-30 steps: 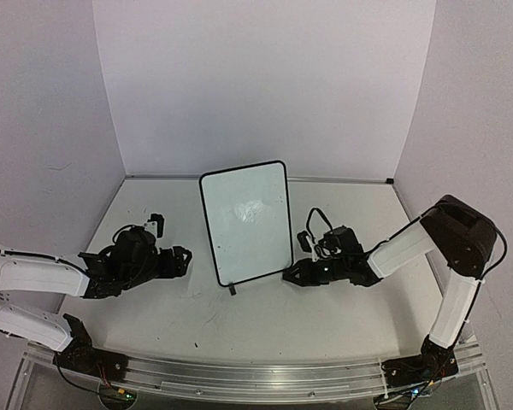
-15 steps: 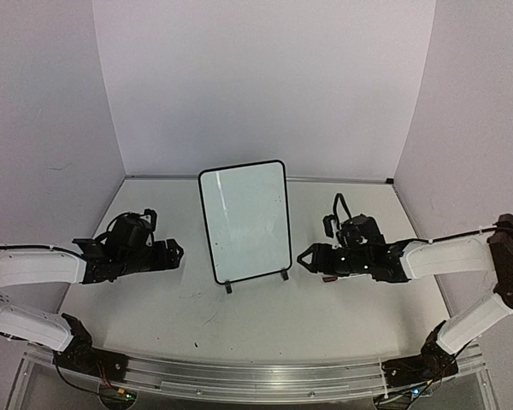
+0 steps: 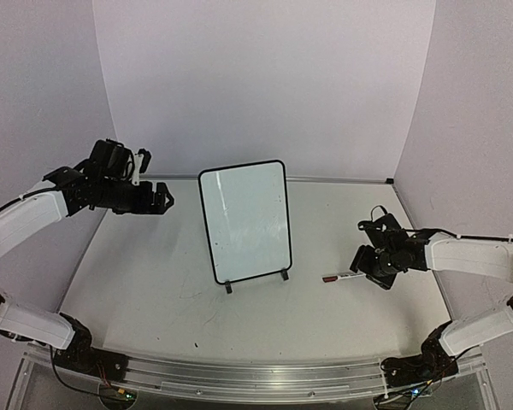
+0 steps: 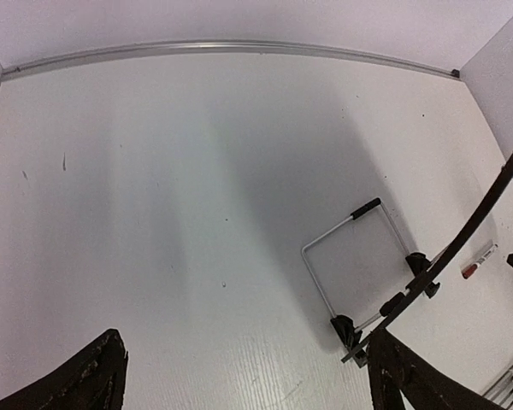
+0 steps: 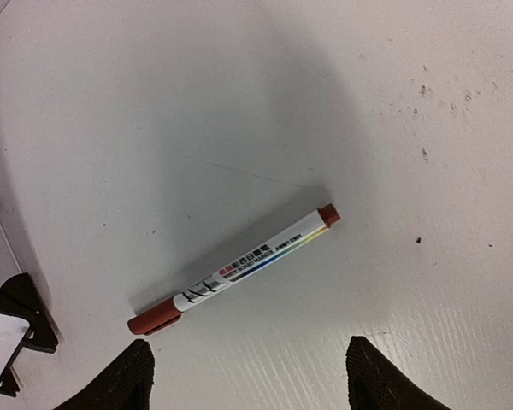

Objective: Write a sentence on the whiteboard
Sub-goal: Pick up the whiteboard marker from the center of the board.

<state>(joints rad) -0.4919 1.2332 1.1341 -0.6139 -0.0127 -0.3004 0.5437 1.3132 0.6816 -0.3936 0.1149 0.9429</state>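
1. White tabletop (image 3: 197, 316), pale walls behind and on both sides.
2. Whiteboard (image 3: 244, 220) stands upright mid-table on its two black feet (image 3: 284, 275), between the arms and touching neither. Its face reads plain white from the top view.
3. Left gripper (image 3: 165, 198) is high over the rear-left of the table, fingers spread wide, nothing held.
4. Right gripper (image 5: 246, 363) is low, right of the board, with its jaws apart and empty.
5. Marker (image 5: 239, 267), white barrel with dark-red ends, lies flat on the table just beneath the right gripper, clear of the board.
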